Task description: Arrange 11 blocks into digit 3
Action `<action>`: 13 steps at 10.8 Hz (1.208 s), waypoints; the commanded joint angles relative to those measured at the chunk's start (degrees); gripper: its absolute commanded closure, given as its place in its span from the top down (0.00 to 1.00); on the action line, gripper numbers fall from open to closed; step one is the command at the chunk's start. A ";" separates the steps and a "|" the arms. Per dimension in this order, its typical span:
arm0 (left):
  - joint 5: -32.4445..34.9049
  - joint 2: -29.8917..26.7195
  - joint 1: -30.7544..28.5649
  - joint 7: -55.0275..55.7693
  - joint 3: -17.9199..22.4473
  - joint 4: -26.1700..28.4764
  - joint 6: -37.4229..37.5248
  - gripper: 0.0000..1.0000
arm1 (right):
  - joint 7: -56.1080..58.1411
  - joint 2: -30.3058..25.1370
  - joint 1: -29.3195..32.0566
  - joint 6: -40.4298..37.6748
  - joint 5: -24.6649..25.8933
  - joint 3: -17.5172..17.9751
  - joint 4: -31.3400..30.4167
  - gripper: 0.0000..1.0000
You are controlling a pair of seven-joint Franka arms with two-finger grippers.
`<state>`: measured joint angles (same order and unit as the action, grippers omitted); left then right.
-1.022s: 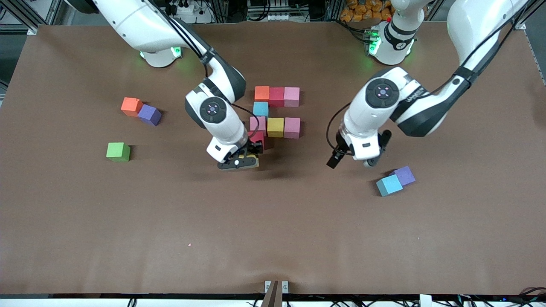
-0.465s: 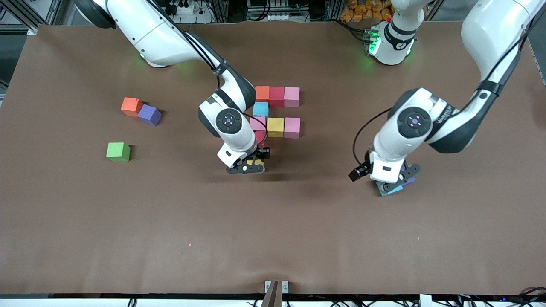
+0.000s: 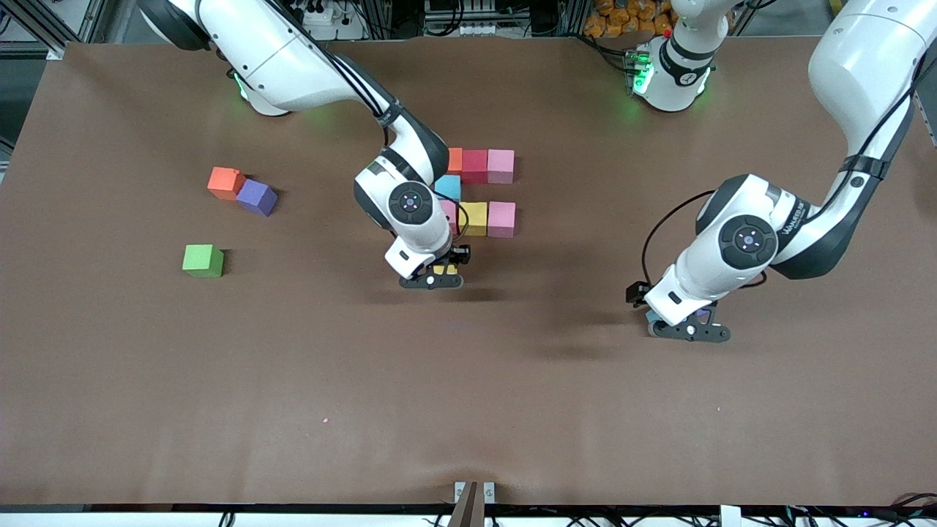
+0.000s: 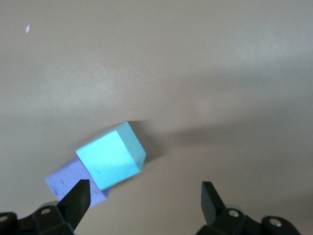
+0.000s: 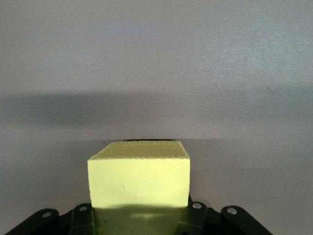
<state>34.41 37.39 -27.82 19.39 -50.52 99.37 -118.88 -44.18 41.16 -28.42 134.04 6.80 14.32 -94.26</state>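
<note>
Yellow matte foam cube (image 5: pixel 139 174) sits clenched in your right gripper (image 3: pixel 432 277); set it into the bottom row while your spread left gripper (image 4: pixel 142 198) lowers around the blue foam cube (image 4: pixel 111 155).

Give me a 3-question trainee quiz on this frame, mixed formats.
1. True or false: the right gripper holds a yellow block.
2. The left gripper is over which pair of blocks? A) light blue and purple B) orange and purple C) green and red
3. Fill in: the green cube lies toward the ____ arm's end of the table.

Key
1. True.
2. A: the light blue block touches the purple block; the fingers are open.
3. Right.
</note>
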 commanded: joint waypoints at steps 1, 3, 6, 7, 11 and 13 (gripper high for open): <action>0.30 1.80 -2.49 -16.96 -0.28 -0.75 1.02 1.00 | -1.35 0.32 -0.50 -0.44 1.73 -0.61 0.30 0.31; 0.57 2.60 -2.68 -26.03 0.68 -0.75 0.84 1.00 | -2.05 0.76 -0.41 -0.35 3.39 -0.61 -0.14 0.31; 1.36 3.56 -1.62 -35.63 2.53 -0.67 -2.22 1.00 | -2.32 0.85 -0.41 -0.44 3.40 -0.61 -0.22 0.31; 1.45 4.09 -1.53 -38.09 3.23 -0.67 -3.19 1.00 | -2.40 0.85 -0.41 -0.53 3.31 -0.52 -0.22 0.31; 1.53 5.41 1.54 -41.37 6.57 -0.49 -4.52 1.00 | -3.81 0.85 -0.50 -0.62 3.22 -0.43 -0.49 0.31; 1.97 6.29 1.46 -41.46 6.83 -0.14 -4.52 1.00 | -3.81 0.85 -0.50 -0.62 3.22 -0.35 -0.75 0.31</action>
<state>34.60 43.14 -26.51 -21.07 -44.15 99.37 -123.07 -46.06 41.86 -28.46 133.73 8.95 14.05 -94.46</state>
